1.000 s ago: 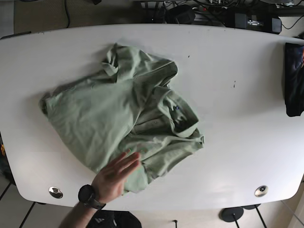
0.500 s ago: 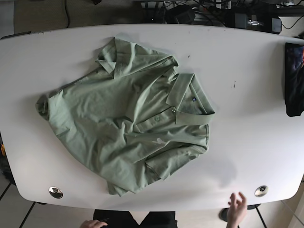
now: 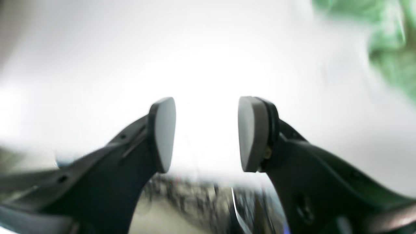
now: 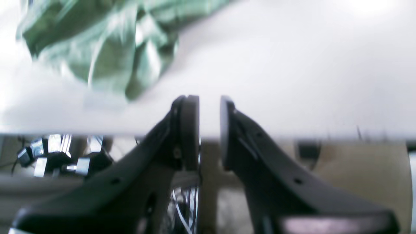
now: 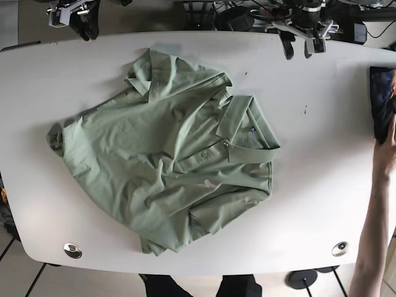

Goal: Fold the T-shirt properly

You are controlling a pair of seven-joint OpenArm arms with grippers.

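Lying crumpled on the white table (image 5: 322, 124), the green T-shirt (image 5: 164, 154) is front-up with collar (image 5: 247, 130) toward the left gripper's side and hem bunched toward the right gripper's side. It actually has a collar and placket, so it reads as a polo. Nothing is folded yet; I judge the task at its start.

Left gripper (image 5: 298, 38) is moving at the table's far edge, well apart from the shirt. In its wrist view the left gripper (image 3: 204, 133) has pads about halfway apart with bare tabletop between them, grasping nothing. Shirt shows only as a green blur at that view's upper right, so the cloth is ahead and off to one side of the tool.

Right gripper (image 5: 83, 21) is moving just off the far edge at the other corner. Its wrist view shows the right gripper (image 4: 209, 130) with a narrow gap between the pads and nothing in it. Shirt is ahead and to the upper left there.

A person's arm (image 5: 377, 204) reaches over the left arm's side of the table toward a dark cloth (image 5: 382, 102), and both tools are clear of the workspace.
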